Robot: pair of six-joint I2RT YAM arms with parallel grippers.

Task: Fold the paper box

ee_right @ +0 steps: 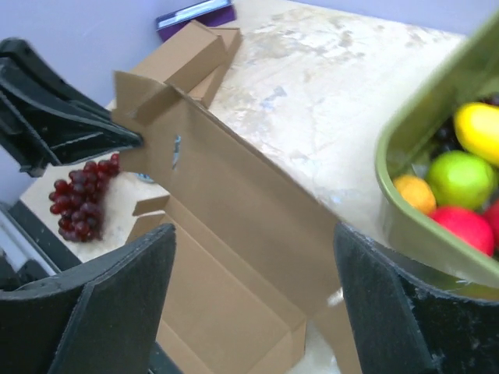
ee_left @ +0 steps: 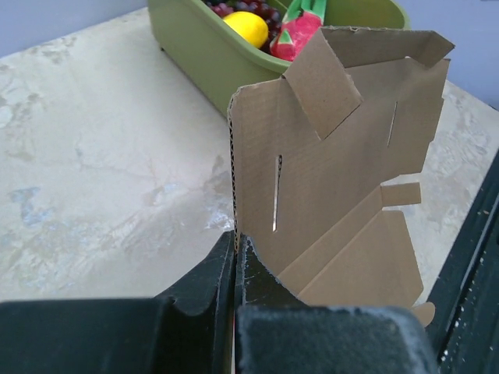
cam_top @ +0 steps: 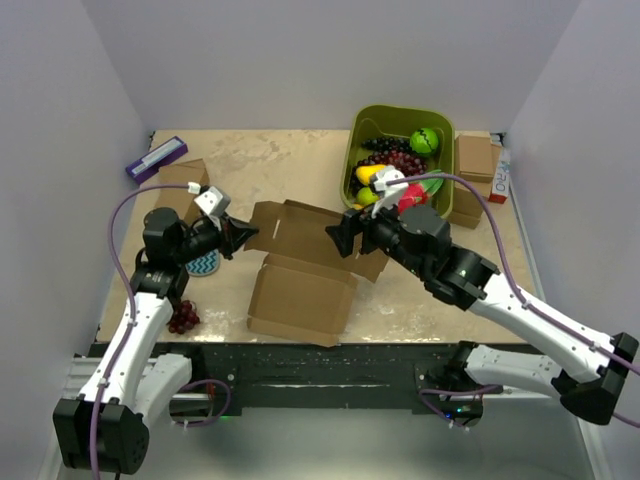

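The paper box (cam_top: 305,265) is brown corrugated cardboard at the table's middle. Its base hangs in the air and its back panel stands upright with flaps. My left gripper (cam_top: 243,237) is shut on the left edge of that upright panel. In the left wrist view the fingertips (ee_left: 235,243) pinch the thin cardboard edge of the box (ee_left: 335,156). My right gripper (cam_top: 340,237) is open at the panel's right end. In the right wrist view its gripper (ee_right: 253,234) has wide jaws straddling the box (ee_right: 234,195) from above without touching it. The left gripper (ee_right: 62,117) shows there too.
A green bin (cam_top: 352,150) of toy fruit stands behind the right gripper. Smaller cardboard boxes sit at the left (cam_top: 180,185) and at the right edge (cam_top: 475,160). A purple item (cam_top: 157,158) lies far left. Grapes (cam_top: 183,317) and a blue patterned disc (cam_top: 203,264) lie near the left arm.
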